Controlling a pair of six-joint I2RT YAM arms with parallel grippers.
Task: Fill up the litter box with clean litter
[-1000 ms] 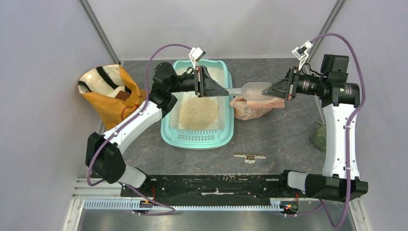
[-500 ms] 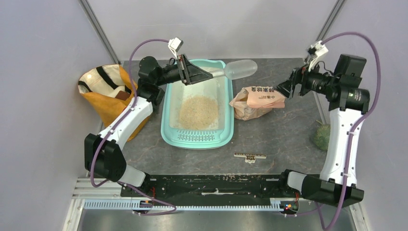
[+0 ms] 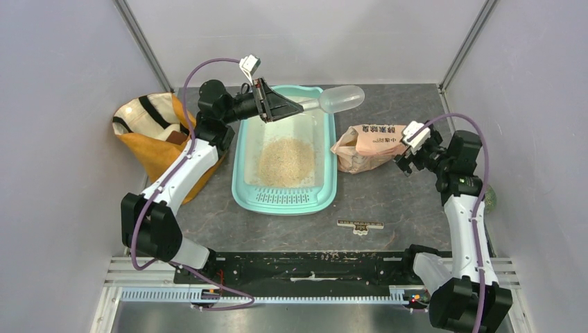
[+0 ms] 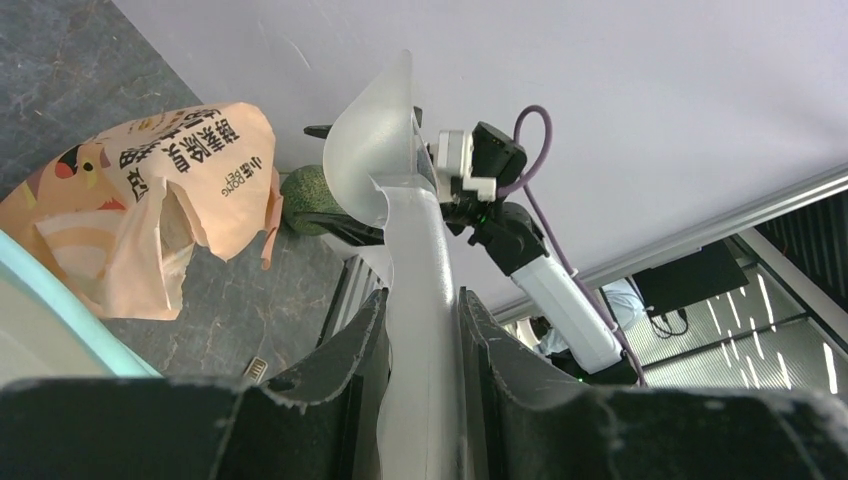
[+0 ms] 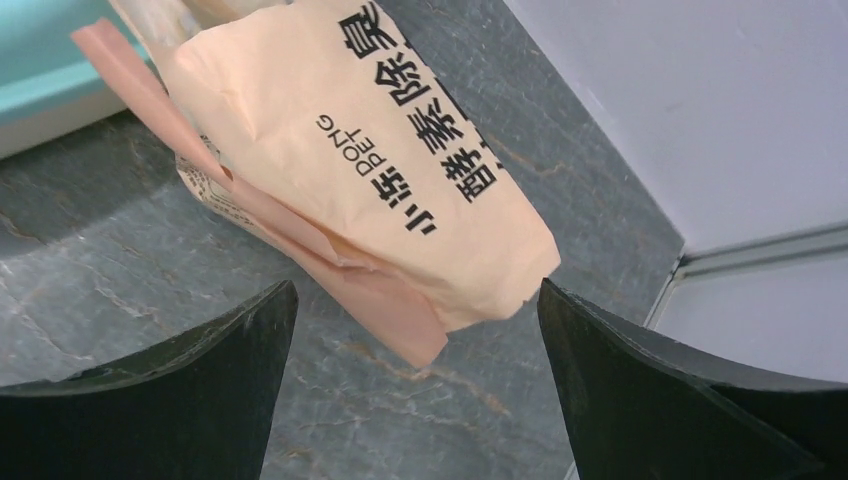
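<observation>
Nearest on the desk (image 3: 402, 208) lies the box (image 3: 239, 187), with its grate end toward the arms. The litter (image 3: 286, 161) makes a low heap in the middle of the box, and the pale floor shows all around it, so I judge the filling to be only partly done.

The litter is loose and dry. It will flow and scatter, and no claw can pinch it. It has to be carried in something or poured.

To the right of the box, almost touching its rim, lies the bag (image 5: 380, 180) on its side, with the torn mouth toward the box. It is soft, crumpled paper. It will fold and sag under a grip, and it may spill if it is lifted by the closed end. The better hold seems to be across the body, near the mouth.

The right claw (image 3: 404, 161) is just beside the closed end of the bag. Its jaws are wide apart and hold nothing.

Farthest, the left claw (image 3: 301, 109) is clamped on the handle of the scoop (image 3: 343, 99). This is stiff, light, clear plastic, and smooth, so it could turn in the grip. The bowl hangs in the air by the far right corner of the box, partly beyond the rim. I cannot see any litter in it.
</observation>
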